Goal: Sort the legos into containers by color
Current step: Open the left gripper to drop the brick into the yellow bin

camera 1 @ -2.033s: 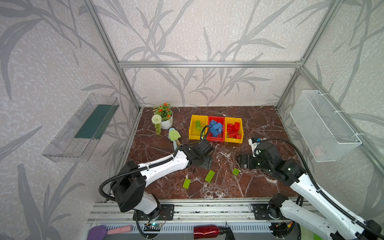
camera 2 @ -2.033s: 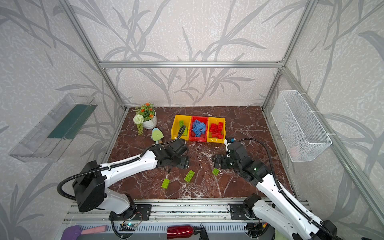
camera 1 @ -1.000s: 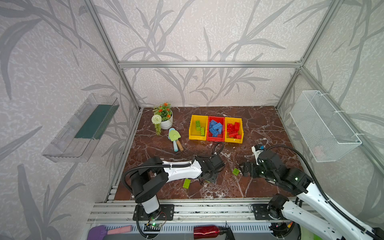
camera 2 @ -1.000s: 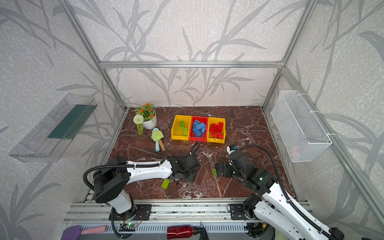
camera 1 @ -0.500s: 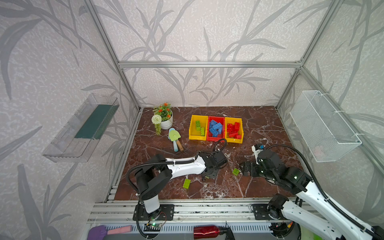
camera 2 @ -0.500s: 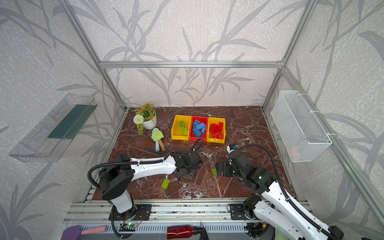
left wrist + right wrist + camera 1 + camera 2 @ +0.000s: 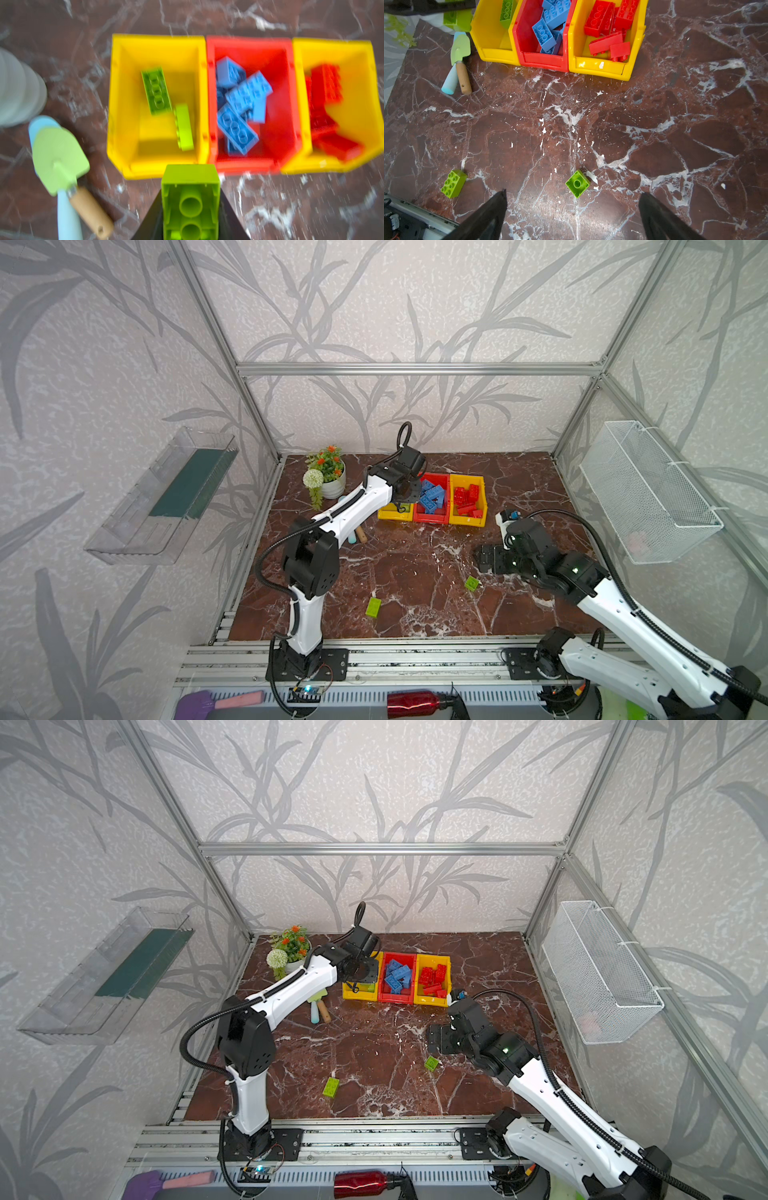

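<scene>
My left gripper (image 7: 190, 200) is clamped on a lime lego (image 7: 190, 182), just short of the yellow bin (image 7: 128, 83) holding 2 green legos (image 7: 155, 91). Next along, the red bin (image 7: 278, 124) holds blue legos (image 7: 239, 128) and the end yellow bin (image 7: 353, 93) red legos (image 7: 326, 87). My right gripper (image 7: 572, 199) has its jaws wide apart, a small green lego (image 7: 577, 183) lying just ahead of its tips.

Bins (image 7: 395, 997) are set at the table's (image 7: 374, 1044) rear, a trowel (image 7: 318, 996) just left, a left brick (image 7: 331, 1087) and a right brick (image 7: 431, 1063) well before.
</scene>
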Controlling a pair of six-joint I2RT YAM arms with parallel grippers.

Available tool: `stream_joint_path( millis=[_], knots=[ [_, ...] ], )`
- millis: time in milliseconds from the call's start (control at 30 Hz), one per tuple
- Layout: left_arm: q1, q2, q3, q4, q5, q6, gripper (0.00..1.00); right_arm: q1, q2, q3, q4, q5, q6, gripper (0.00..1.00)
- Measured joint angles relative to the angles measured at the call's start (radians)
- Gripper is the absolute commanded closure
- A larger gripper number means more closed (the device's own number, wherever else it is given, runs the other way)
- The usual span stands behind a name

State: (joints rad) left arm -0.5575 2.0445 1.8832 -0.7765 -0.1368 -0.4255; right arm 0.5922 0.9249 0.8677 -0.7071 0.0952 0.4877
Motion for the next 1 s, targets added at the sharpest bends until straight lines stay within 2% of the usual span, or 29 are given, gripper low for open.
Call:
stream_joint_path(
  millis=[267, 367, 467, 500, 533, 733, 867, 1000],
  knots=[
    [0.092, 0.349, 0.467, -0.165, 0.039, 0.045, 0.74, -0.131, 0.092, 0.010, 0.059, -0.087, -0.042, 0.01],
    [0.109, 0.440, 0.602, -0.206, 0.068, 0.058, 0.60, -0.167, 0.118, 0.019, 0.074, -0.113, -0.052, 0.01],
    [0.117, 0.481, 0.655, -0.217, 0.105, 0.070, 0.30, -0.191, 0.133, 0.025, 0.080, -0.131, -0.062, 0.01],
    [0.118, 0.484, 0.655, -0.219, 0.117, 0.071, 0.23, -0.197, 0.136, 0.027, 0.080, -0.135, -0.064, 0.01],
    [0.118, 0.484, 0.655, -0.224, 0.132, 0.070, 0.21, -0.201, 0.137, 0.029, 0.082, -0.139, -0.067, 0.01],
    [0.118, 0.474, 0.634, -0.232, 0.190, 0.061, 0.21, -0.207, 0.137, 0.035, 0.084, -0.149, -0.074, 0.01],
    [0.113, 0.353, 0.431, -0.193, 0.204, 0.048, 0.22, -0.208, 0.129, 0.035, 0.084, -0.157, -0.073, 0.01],
    [0.101, 0.151, 0.174, -0.126, 0.209, 0.026, 0.22, -0.208, 0.099, 0.034, 0.082, -0.159, -0.074, 0.01]
  ],
)
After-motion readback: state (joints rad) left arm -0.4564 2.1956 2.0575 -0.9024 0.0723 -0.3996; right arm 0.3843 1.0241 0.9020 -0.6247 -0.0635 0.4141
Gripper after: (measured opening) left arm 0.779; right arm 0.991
